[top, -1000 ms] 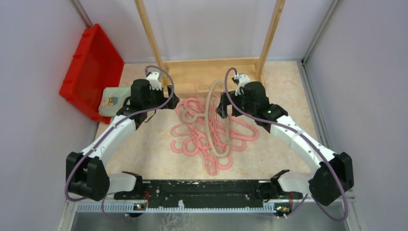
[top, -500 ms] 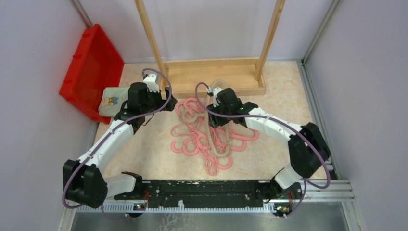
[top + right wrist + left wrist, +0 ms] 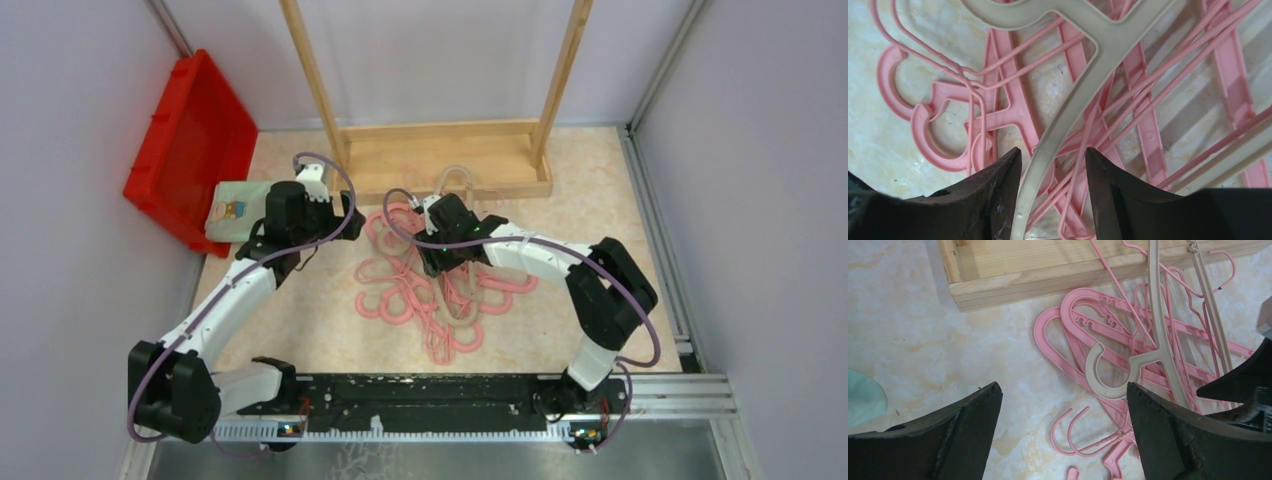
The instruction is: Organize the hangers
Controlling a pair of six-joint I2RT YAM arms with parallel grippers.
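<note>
Plainly, our right claw (image 3: 1053,152) stood only partly open. Its two dark fingers straddled one arm of a thick beige plastic hanger (image 3: 1080,100). That arm lay against one finger and a gap showed on the other side, so we had nothing pinched. Our left claw (image 3: 1063,390) was spread wide and held nothing. It hovered over the marble-patterned tabletop (image 3: 923,340), just beside the left edge of the tangled heap of slim pink plastic hangers (image 3: 420,290). The heap lay mid-table between our two arms, near the pale wooden rack base (image 3: 440,160), with the beige hanger lying across it. A red plastic bin (image 3: 190,130) stood tilted against the left wall.
</note>
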